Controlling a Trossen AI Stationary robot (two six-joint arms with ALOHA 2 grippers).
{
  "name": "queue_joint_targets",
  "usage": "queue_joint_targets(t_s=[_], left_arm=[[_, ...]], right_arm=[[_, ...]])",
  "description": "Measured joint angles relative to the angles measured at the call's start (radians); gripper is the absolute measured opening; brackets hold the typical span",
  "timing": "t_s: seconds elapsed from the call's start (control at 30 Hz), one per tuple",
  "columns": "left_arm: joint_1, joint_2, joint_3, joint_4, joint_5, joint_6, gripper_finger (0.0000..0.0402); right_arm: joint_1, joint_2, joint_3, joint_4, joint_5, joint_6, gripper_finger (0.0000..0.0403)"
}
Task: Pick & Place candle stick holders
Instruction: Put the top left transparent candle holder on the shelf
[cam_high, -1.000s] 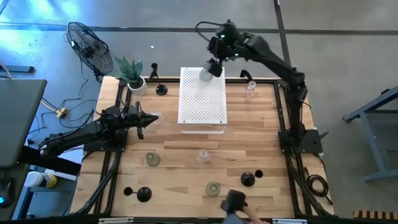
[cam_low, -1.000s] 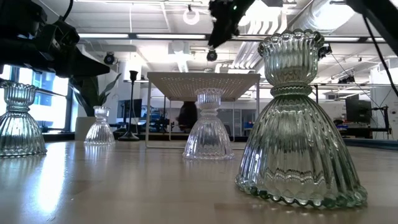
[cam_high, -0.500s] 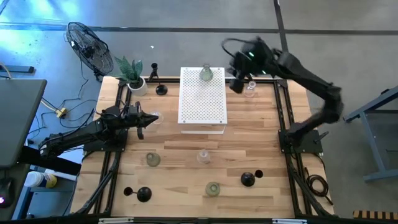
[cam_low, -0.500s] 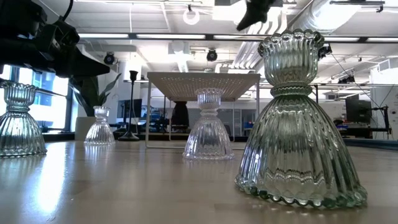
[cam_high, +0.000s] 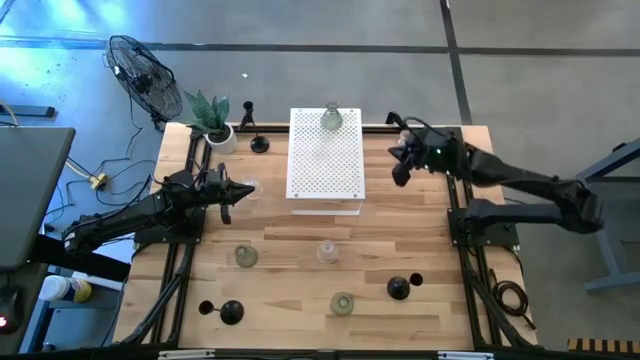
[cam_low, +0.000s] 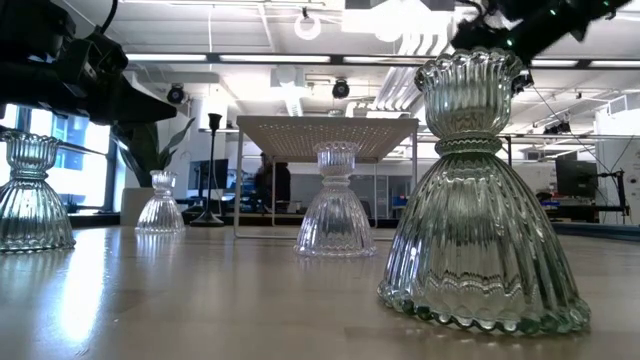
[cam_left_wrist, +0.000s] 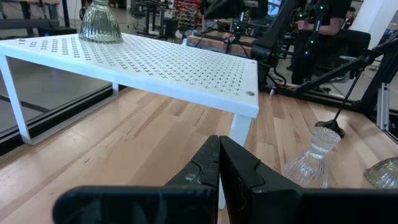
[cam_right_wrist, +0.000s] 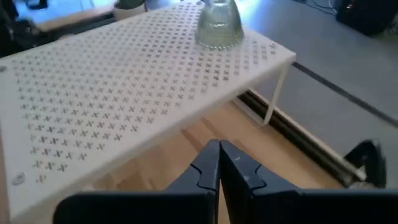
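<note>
A greenish glass candle stick holder (cam_high: 330, 118) (cam_right_wrist: 219, 25) stands by its base on the far end of the white perforated box (cam_high: 326, 160). More glass holders (cam_high: 246, 257) (cam_high: 327, 252) (cam_high: 342, 303) stand on the near half of the table, and black ones (cam_high: 259, 143) (cam_high: 232, 312) (cam_high: 398, 288) stand around them. My right gripper (cam_high: 400, 172) (cam_right_wrist: 219, 163) hovers shut and empty right of the box. My left gripper (cam_high: 228, 190) (cam_left_wrist: 219, 163) waits shut left of the box, beside a clear holder (cam_left_wrist: 311, 162).
A potted green plant (cam_high: 212, 118) stands at the far left corner, and a fan (cam_high: 145, 80) is beyond the table's edge. Black rails (cam_high: 455, 200) run along both table sides. In the low view a large glass holder (cam_low: 480, 200) fills the near foreground.
My right gripper has come away from the glass holder, which stays upright on the box's far end. It has swung toward the table's right and near edges and gone down beside the box. A person's hand at the near edge has withdrawn.
</note>
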Motion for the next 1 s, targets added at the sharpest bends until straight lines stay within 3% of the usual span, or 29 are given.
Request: queue_joint_targets(t_s=[0.2, 0.37, 0.67, 0.8, 1.0], left_arm=[[0.000, 0.000, 0.000, 0.020, -0.014, 0.002, 0.0001], [0.000, 0.000, 0.000, 0.078, -0.008, -0.045, 0.0001], [0.000, 0.012, 0.007, 0.054, -0.017, -0.120, 0.0001], [0.000, 0.093, 0.095, -0.072, 0.029, -0.114, 0.0001], [0.000, 0.289, 0.351, -0.314, -0.015, -0.043, 0.0001]], right_arm=[[0.027, -0.059, -0.178, 0.129, -0.006, 0.103, 0.0001], [0.050, -0.082, -0.285, 0.230, 0.050, 0.128, 0.0001], [0.025, -0.087, -0.302, 0.221, 0.048, 0.182, 0.0002], [0.025, -0.087, -0.302, 0.221, 0.062, 0.152, 0.0001], [0.025, -0.087, -0.302, 0.221, 0.092, 0.135, 0.0001]])
